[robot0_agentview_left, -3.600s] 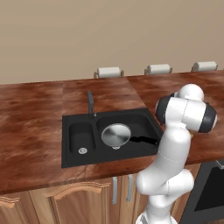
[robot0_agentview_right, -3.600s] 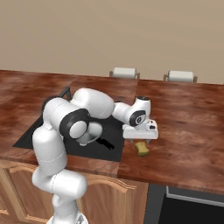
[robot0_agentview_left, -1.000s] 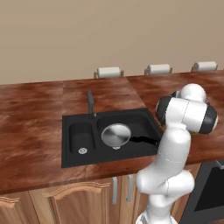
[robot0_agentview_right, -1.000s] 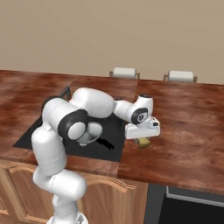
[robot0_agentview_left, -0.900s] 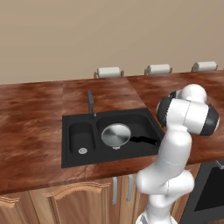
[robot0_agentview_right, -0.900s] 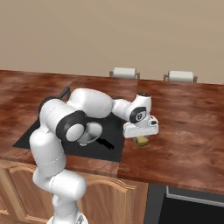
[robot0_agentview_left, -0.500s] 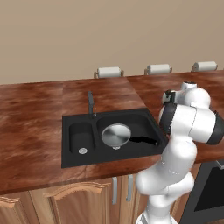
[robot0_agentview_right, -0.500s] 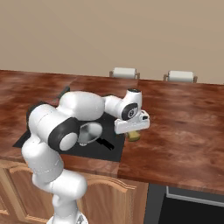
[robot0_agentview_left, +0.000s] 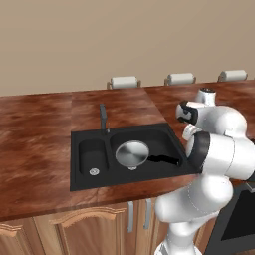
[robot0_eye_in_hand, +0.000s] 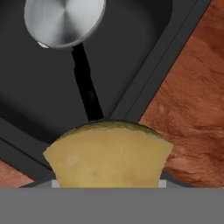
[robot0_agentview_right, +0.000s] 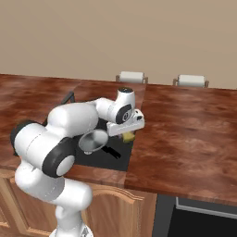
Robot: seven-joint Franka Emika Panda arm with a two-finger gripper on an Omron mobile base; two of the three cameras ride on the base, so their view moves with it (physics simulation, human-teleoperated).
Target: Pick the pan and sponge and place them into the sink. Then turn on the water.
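Sponge (robot0_eye_in_hand: pixel 107 155) in claw (robot0_agentview_right: pixel 127 134) over sink (robot0_agentview_left: pixel 164 133), wood counter (robot0_agentview_right: pixel 185 125)

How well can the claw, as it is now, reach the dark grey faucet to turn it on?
Probably not yet. The claw is shut on the small yellow sponge at the black sink's right rim; the dark grey faucet stands behind the basins.

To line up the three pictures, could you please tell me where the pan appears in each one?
Left base view: the pan lies in the larger basin, handle toward the right.
Right base view: the pan peeks out beside the arm, left of the gripper.
Hand view: the pan sits top left.
Shared landmark: the black sink.
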